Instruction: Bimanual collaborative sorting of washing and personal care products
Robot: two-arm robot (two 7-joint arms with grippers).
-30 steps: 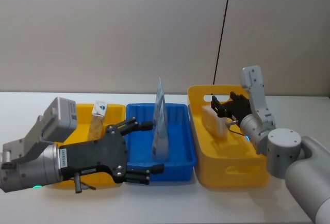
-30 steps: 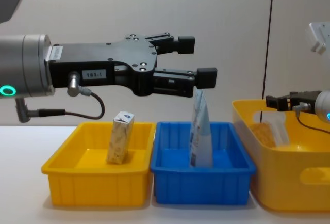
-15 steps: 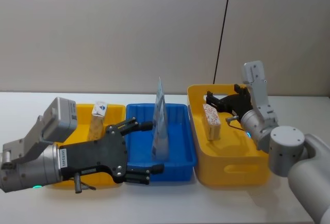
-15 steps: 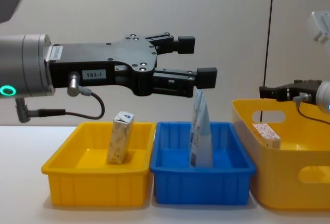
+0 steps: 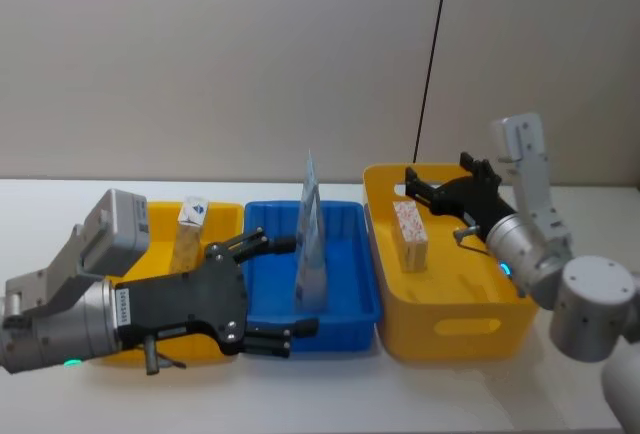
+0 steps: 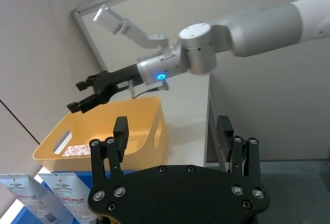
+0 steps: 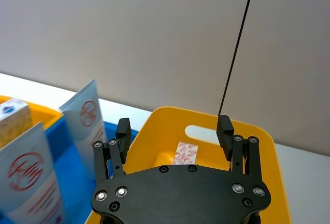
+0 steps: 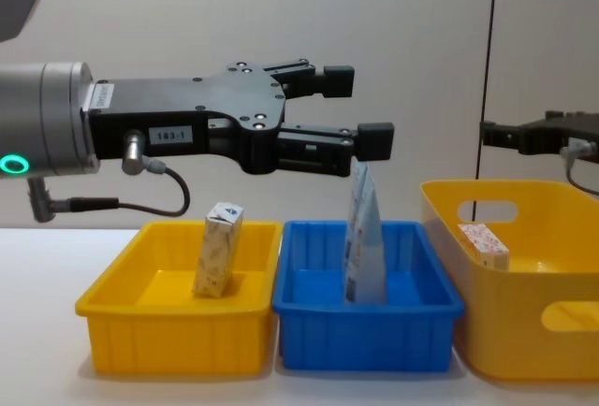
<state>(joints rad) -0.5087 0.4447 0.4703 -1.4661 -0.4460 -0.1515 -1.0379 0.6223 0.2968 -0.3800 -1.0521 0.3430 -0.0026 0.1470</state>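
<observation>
A white box with red-orange leaf print (image 5: 410, 235) (image 8: 484, 244) (image 7: 184, 153) stands inside the large yellow bin (image 5: 450, 329) on the right. My right gripper (image 5: 412, 184) (image 8: 487, 135) (image 6: 77, 96) hovers open above that bin, holding nothing. A cream carton with a blue top mark (image 5: 189, 232) (image 8: 218, 249) leans in the left yellow bin (image 8: 168, 331). The tall pale-blue pouch (image 5: 311, 249) (image 8: 363, 238) (image 7: 87, 115) stands upright in the blue bin (image 8: 374, 336). My left gripper (image 5: 303, 285) (image 8: 370, 108) is open and empty, held in front of the pouch.
The three bins sit side by side on a white table (image 5: 330, 394), with a plain wall behind. A thin black cable (image 5: 432, 64) hangs down behind the large yellow bin. Bare table shows in front of the bins.
My right gripper let go of the leaf-print box, which now stands free, and rose up out of the large yellow bin. The left arm has not moved.
</observation>
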